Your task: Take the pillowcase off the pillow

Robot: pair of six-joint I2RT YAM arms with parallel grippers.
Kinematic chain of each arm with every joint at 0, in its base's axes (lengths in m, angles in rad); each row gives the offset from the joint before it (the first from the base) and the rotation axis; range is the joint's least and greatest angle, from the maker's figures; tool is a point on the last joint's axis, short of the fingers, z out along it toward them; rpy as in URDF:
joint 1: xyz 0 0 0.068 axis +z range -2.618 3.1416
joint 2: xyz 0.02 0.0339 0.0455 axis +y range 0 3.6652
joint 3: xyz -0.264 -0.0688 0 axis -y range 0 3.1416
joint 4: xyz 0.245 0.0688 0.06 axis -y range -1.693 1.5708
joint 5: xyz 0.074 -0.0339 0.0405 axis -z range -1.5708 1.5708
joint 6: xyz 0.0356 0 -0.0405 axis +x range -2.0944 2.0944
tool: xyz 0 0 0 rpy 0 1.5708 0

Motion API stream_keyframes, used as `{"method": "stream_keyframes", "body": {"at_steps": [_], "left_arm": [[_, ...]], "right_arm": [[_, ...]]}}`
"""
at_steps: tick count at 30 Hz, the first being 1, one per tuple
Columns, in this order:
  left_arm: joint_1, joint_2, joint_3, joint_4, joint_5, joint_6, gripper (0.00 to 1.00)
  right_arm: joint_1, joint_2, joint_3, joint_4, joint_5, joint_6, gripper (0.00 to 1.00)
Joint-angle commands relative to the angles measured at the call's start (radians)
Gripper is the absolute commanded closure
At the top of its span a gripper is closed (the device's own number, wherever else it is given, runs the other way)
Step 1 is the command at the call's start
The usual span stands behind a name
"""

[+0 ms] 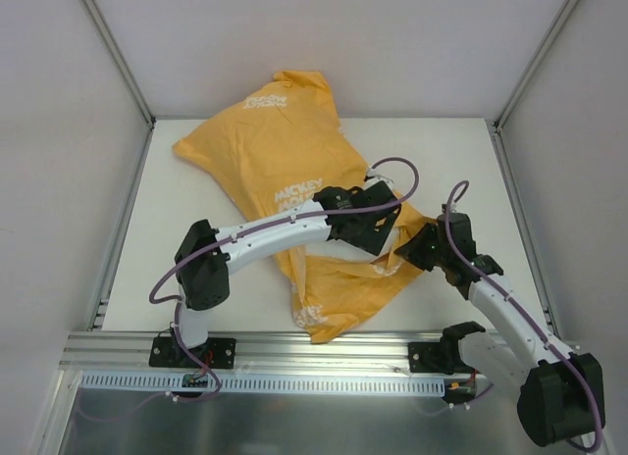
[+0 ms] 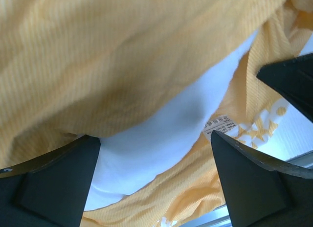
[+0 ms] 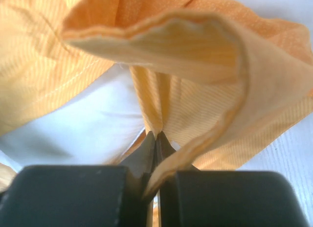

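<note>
Diagonally across the white tabletop lies the large orange fabric pillowcase, its far corner against the back wall and its near end at the front edge, with bare surface on both sides. The left gripper has its jaws spread wide before the plump white pillow, which bulges from the case's open hem. Just beside it, the right gripper is pinched tight on that hem's folded edge.

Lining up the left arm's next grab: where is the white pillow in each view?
Top external: not visible; only the pillowcase shows.
Left wrist: pillow at centre, between the open left pincer fingers.
Right wrist: lower left, beside the hem pinched by the shut right pincer.
Shared landmark: the orange pillowcase.
</note>
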Motion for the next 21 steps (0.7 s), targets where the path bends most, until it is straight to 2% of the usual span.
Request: {"method": "stream_keyframes", "body": {"at_steps": [1, 4, 11, 17, 19, 21], "left_arm": [[-0.087, 0.031, 0.044, 0.022, -0.062, -0.016, 0.04], [-0.136, 0.059, 0.082, 0.021, -0.160, -0.020, 0.03], [-0.142, 0.179, 0.166, 0.022, -0.332, 0.019, 0.03], [-0.139, 0.301, 0.179, 0.022, -0.340, 0.014, 0.07], [-0.131, 0.312, 0.170, 0.021, -0.331, -0.001, 0.31], [-0.111, 0.267, 0.139, 0.021, -0.308, -0.038, 0.69]], "right_arm": [[-0.048, -0.029, 0.043, -0.032, -0.058, 0.029, 0.99], [-0.060, -0.032, 0.051, -0.031, -0.089, 0.043, 0.99], [-0.073, -0.072, 0.036, -0.029, -0.121, 0.083, 0.99], [-0.086, -0.109, 0.014, -0.029, -0.130, 0.114, 0.99], [-0.093, -0.112, 0.011, -0.031, -0.124, 0.112, 0.99], [-0.094, -0.112, 0.011, -0.056, -0.107, 0.088, 0.99]]}}
